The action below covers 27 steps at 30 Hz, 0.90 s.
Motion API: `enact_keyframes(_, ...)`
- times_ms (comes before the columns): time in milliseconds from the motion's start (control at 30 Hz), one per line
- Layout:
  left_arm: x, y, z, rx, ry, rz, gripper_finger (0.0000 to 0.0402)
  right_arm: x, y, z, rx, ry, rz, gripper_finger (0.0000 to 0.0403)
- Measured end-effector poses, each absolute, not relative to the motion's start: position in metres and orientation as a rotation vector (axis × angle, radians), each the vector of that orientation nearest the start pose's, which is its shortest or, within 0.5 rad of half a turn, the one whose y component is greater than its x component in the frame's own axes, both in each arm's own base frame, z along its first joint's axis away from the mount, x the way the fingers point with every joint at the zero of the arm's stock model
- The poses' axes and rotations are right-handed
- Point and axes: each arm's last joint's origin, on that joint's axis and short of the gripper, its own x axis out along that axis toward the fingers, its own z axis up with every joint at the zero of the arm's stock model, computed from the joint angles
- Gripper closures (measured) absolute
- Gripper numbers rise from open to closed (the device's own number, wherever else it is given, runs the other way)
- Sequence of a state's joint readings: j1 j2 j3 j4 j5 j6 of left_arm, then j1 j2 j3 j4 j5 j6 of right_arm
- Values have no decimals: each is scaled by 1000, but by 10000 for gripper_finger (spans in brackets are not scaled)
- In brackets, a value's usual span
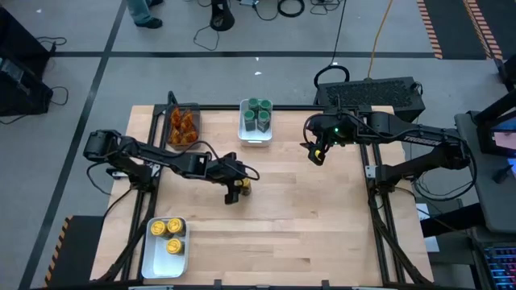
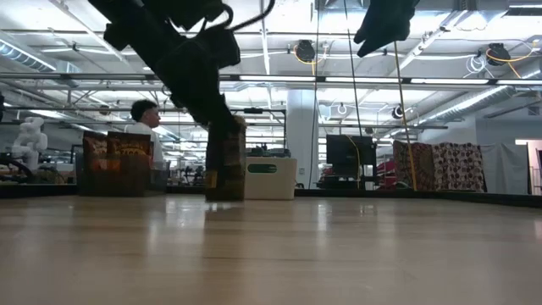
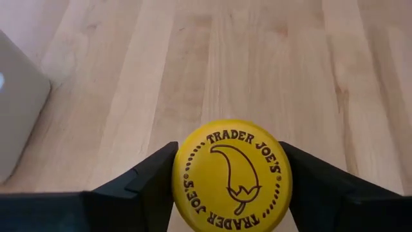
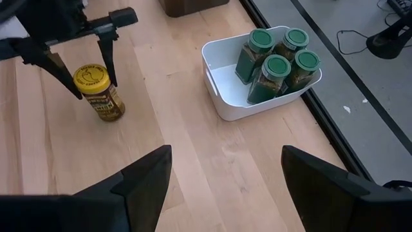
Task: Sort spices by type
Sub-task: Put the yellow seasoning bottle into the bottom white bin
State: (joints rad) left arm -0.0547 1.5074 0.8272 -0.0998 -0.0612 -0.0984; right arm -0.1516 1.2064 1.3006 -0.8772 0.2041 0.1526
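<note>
While the left gripper stands over the middle of the table, its two fingers sit on either side of a yellow-lidded jar. In the left wrist view they meet the lid's rim on both sides. In the right wrist view the jar stands upright on the wood with the fingers straddling it; whether they are pressing yet, I cannot tell.

Judgement on the step: this looks like the pick of the last loose jar. A good grasp would close evenly on the lid or just below it, lift straight up so the jar does not tip, then carry it to the white tray at the near-left corner, where three yellow-lidded jars already sit. Set it down in the free part of that tray, not on a neighbour.

Appearance: round yellow lid printed with a chilli-shaped mark and lettering around the rim; brownish contents behind a label.

Other items: four green-lidded jars fill a second white tray at the far edge; orange-brown pieces lie in a dark bin beside it.

The right gripper hangs wide apart and empty, above the table's far right.
</note>
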Motion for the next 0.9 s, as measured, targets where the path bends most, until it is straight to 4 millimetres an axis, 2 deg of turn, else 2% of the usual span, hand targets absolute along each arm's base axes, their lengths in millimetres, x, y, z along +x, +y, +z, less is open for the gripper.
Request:
enact_keyframes(167, 297, -15, 209, -49, 760, 41, 154, 228, -41, 364, 131, 769, -401, 126)
enact_keyframes(233, 296, -15, 226, -53, 724, 33, 155, 228, -41, 364, 134, 773, -407, 126)
enact_keyframes(367, 280, -21, 258, -60, 728, -18, 158, 227, -41, 364, 137, 779, -410, 126)
enact_keyframes(500, 252, -36, 289, -91, 752, -85, 158, 228, -41, 364, 159, 767, -418, 126)
enact_keyframes(633, 218, -56, 311, -87, 804, -184, 158, 230, -40, 366, 232, 725, -442, 126)
enact_keyframes(900, 157, -93, 336, -78, 875, -413, 159, 241, -30, 373, 412, 575, -443, 126)
